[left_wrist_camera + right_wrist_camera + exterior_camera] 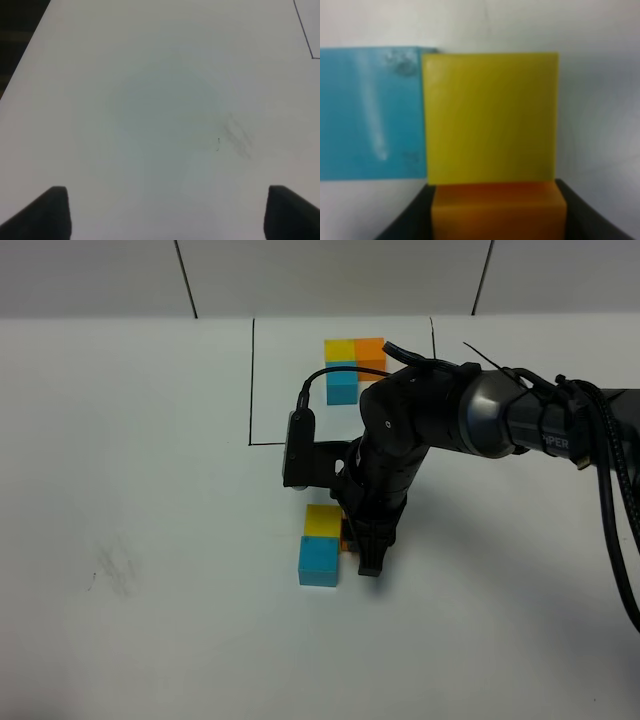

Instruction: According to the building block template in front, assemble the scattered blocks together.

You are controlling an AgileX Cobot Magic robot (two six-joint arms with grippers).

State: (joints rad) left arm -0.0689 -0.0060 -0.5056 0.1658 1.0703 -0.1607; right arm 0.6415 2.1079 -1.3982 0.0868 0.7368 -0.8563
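The scattered blocks were found near the middle of the white table (130, 440), in front of the drawn frame. The yellow cube (323, 520) and the sky-blue cube (319, 560) were set face to face, touching, so that this pair's long axis ran from the far side of the table toward the near edge, with yellow on the far end and blue nearer the camera. The orange cube (346, 534) was seen only as a thin sliver beside the yellow one, on its right in the high view, mostly hidden by the arm. In the right wrist view the orange cube (498, 212) was pressed flush against one face of the yellow cube (490, 117), with the blue cube (370, 112) adjoining a neighbouring yellow face, so an L with a yellow corner was formed.

The right gripper (498, 220) was closed on the orange cube, its dark jaws seen at either side of it.

The building block template (350, 365) lay farther back, inside the thin black rectangle (251, 380), well apart from the loose cubes: yellow and orange side by side, blue below yellow.

The left gripper (167, 215) was held wide apart over bare table with nothing between its fingertips (47, 212).
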